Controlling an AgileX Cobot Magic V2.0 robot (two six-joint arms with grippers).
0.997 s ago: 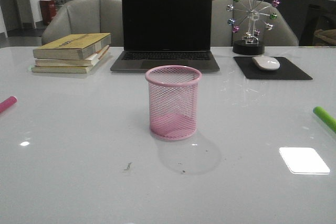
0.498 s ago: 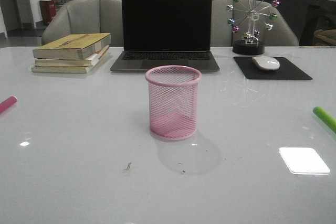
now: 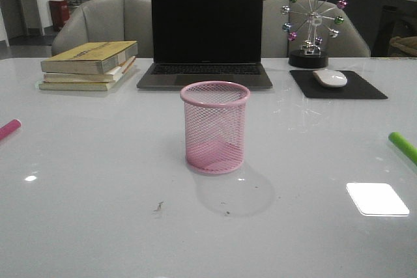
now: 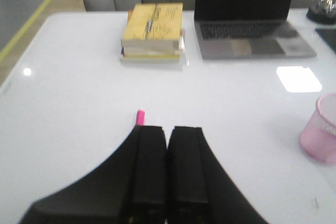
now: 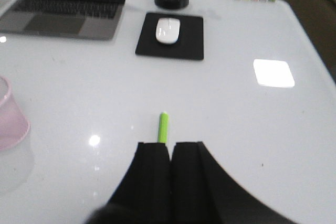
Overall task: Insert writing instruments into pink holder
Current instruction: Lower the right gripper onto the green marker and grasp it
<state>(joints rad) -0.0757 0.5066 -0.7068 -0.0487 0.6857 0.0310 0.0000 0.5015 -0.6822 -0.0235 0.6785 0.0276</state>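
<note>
Both arms' jaws pressed together, lime green marker (image 5: 163,127) and magenta pink marker (image 4: 140,116) flat, well apart from pink wire-mesh cup (image 3: 215,127); unopened jaws could shove them away.

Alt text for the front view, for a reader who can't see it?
An empty pink holder stands mid-table; a pink marker lies at the left edge, a green marker at the right. Behind are books, an open laptop, and a mouse on a pad.
</note>
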